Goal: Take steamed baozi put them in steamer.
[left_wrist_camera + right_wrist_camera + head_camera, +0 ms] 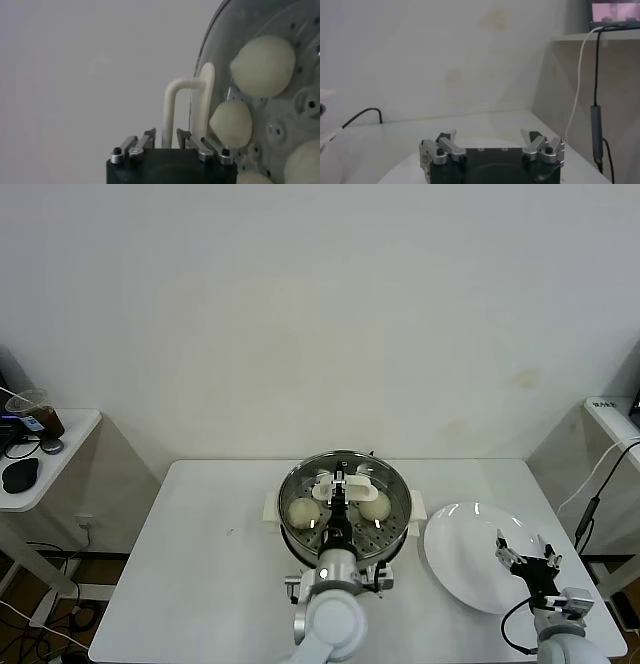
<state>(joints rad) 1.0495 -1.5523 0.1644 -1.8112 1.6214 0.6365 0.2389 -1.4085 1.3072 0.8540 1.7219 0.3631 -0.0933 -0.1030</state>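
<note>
The steel steamer [292, 529] stands on its white base at the middle back of the table. Pale baozi [303, 511] [374, 506] lie on its perforated tray. In the left wrist view several baozi [262, 65] [231, 123] show through the round glass lid [200, 60]. My left gripper [340, 487] [166, 136] is over the steamer, half open at the lid's white handle [172, 107]. My right gripper [527, 562] [488, 136] is open and empty, low over the flat white plate [460, 559].
The plate lies to the right of the steamer. A side table at the far left holds a cup [35, 412] and a mouse [20, 474]. A shelf with a hanging cable [598, 484] stands at the far right.
</note>
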